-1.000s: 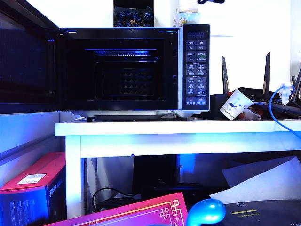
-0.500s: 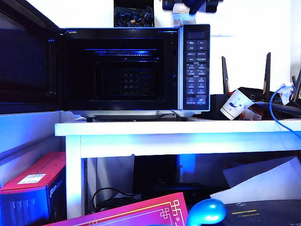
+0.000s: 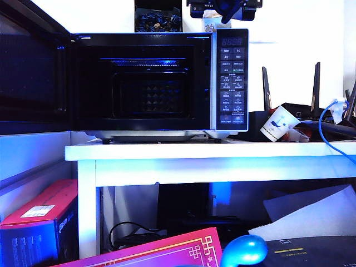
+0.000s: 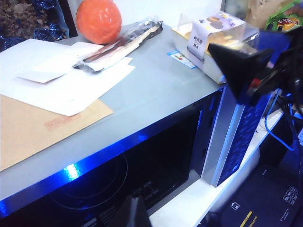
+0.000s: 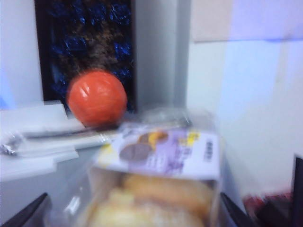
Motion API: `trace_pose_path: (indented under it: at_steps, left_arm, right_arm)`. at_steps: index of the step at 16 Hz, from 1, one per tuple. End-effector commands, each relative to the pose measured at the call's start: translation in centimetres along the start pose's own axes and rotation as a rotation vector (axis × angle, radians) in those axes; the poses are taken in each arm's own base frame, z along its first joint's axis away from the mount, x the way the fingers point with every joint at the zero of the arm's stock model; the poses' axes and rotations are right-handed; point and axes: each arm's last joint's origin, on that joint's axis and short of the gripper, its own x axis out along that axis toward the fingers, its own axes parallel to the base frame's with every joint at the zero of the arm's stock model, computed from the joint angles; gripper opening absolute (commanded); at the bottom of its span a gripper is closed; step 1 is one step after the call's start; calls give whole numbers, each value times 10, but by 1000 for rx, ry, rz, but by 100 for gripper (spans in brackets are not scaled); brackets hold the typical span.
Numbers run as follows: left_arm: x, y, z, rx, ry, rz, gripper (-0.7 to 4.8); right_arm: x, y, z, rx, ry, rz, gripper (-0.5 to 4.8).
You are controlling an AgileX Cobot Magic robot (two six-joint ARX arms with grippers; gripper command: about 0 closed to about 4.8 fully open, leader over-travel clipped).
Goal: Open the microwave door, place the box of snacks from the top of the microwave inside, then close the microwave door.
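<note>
The microwave door [image 3: 33,72] was seen swung open at the left. The right tool [image 3: 222,8], spread wide, was positioned over the box of snacks [image 5: 161,189] on the microwave [image 3: 161,83] top's right end. The left tool [image 4: 130,213] was barely visible, higher than the cavity; it was shut.

I've got the microwave [image 3: 158,83] sitting on the table [image 3: 211,151], its door [image 3: 33,72] swung out to the left of the cavity and the button panel [image 3: 232,78] on the right. On its top, the box of snacks [image 4: 213,38] lies near the right end, above the panel. My right gripper [image 3: 222,6] hangs over that box, fingers either side of it in the right wrist view, apart from it. Behind the box sit a ball [image 4: 98,20] and a carton [image 3: 158,19]; papers [image 4: 66,80] lie left of the box. My left gripper [image 4: 135,213] is higher than the open cavity. A paper cup [image 3: 276,123] lies on the table right of the microwave.
</note>
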Motion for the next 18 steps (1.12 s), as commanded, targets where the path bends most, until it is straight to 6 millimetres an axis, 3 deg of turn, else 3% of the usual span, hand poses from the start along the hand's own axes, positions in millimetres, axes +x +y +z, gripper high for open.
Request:
trace_pose_path:
  at_steps: [1, 6, 7, 9, 13, 18]
  left_arm:
    - [-3, -1, 5, 19, -23, -3, -6]
    - [-3, -1, 4, 19, -23, -3, -6]
    - [-3, -1, 4, 19, -22, -4, -6]
    - [-3, -1, 4, 16, -18, -4, -6]
    - [-3, -1, 4, 15, -15, -4, -6]
    - [-3, -1, 3, 11, -8, -6, -6]
  right_arm:
    - [2, -3, -12, -31, 85, -28, 479]
    - [2, -4, -12, -32, 86, -32, 476]
    - [2, -4, -12, -32, 87, -32, 402]
    - [2, -4, -12, -38, 87, -32, 339]
    - [0, -5, -7, -51, 78, -32, 335]
    - [-18, -11, 35, -40, 2, -27, 335]
